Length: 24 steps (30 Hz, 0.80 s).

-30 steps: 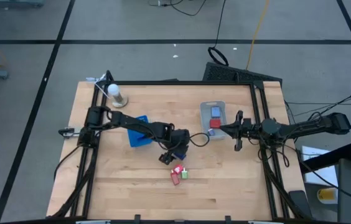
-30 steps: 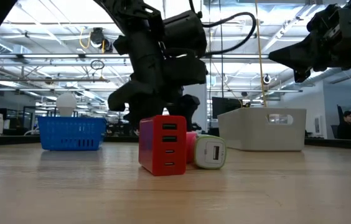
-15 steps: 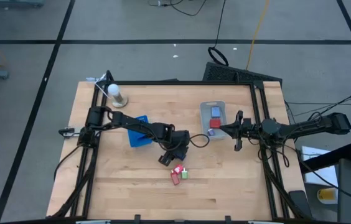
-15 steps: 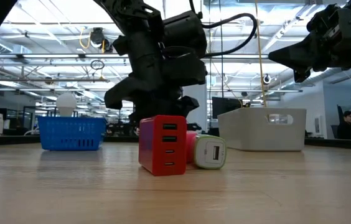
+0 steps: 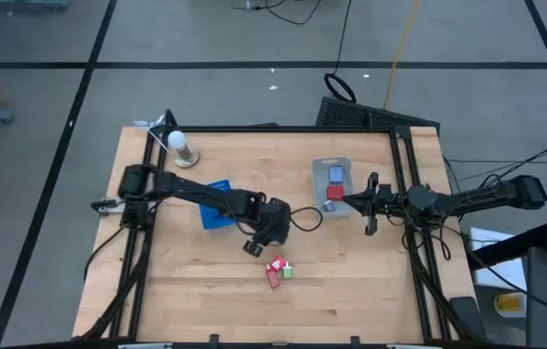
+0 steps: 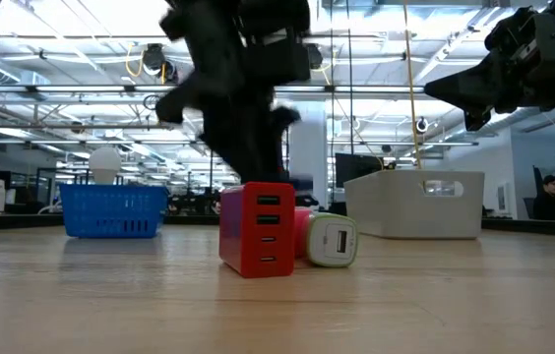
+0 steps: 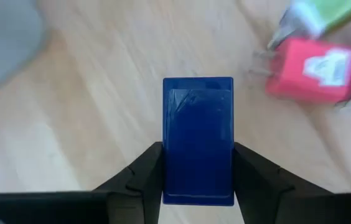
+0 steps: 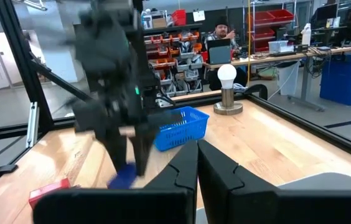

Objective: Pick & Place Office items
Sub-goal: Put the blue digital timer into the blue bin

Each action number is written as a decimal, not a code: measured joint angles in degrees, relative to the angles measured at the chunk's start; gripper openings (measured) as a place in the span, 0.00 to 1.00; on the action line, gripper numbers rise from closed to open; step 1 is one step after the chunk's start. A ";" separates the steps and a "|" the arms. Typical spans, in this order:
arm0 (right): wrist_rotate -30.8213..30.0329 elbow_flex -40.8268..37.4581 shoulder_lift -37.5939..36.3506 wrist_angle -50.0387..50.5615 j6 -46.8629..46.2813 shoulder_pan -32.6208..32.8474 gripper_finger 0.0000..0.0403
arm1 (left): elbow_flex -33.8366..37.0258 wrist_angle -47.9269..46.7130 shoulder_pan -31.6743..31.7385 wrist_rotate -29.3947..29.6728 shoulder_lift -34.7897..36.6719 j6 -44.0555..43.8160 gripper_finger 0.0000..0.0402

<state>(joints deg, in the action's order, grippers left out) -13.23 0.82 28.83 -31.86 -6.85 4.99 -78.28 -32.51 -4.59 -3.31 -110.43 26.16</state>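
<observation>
My left gripper [image 5: 254, 248] stands over the middle of the table, shut on a small blue block [image 7: 198, 140], also seen under the fingers in the right wrist view [image 8: 124, 178]. Just to its near right a red charger block [image 6: 258, 228] and a green-and-white one [image 6: 332, 241] stand on the wood, with a pink piece [image 6: 303, 228] behind them. My right gripper [image 5: 344, 201] hangs shut over the near end of the grey bin [image 5: 332, 182], touching nothing. My left gripper pinches the blue block by its two long sides [image 7: 166, 168] between its two fingers [image 7: 144, 177], toward the end nearer the wrist. The fingers point down from above and lie along the block. The block hangs upright below them; whether its lower end touches the wood I cannot tell.
A blue basket [image 5: 217, 204] sits left of the left gripper. The grey bin holds a red and a blue-grey item. A lamp with a white bulb [image 5: 176, 142] stands at the far left corner. Black frame rails [image 5: 138, 233] run along both table sides.
My left gripper has shut on the blue block just behind the red charger and then risen with it, shifting a little toward the table's left; the arm is blurred in motion. The chargers have stayed where they were.
</observation>
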 joint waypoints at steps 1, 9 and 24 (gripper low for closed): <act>0.00 0.00 0.07 0.00 -0.03 0.00 0.01 | 0.00 -0.30 -0.17 0.44 1.44 -0.57 0.38; 0.01 0.02 0.21 -0.11 -1.06 0.00 0.01 | 3.71 3.51 -2.61 0.45 15.39 -2.14 0.38; 0.02 0.02 0.44 0.40 -1.42 0.02 0.01 | 35.46 33.07 -3.84 13.25 46.83 -16.63 0.38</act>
<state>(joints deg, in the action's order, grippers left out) -13.21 0.84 29.28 -31.46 -8.27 5.02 -42.82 0.56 -8.44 9.93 -63.61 9.53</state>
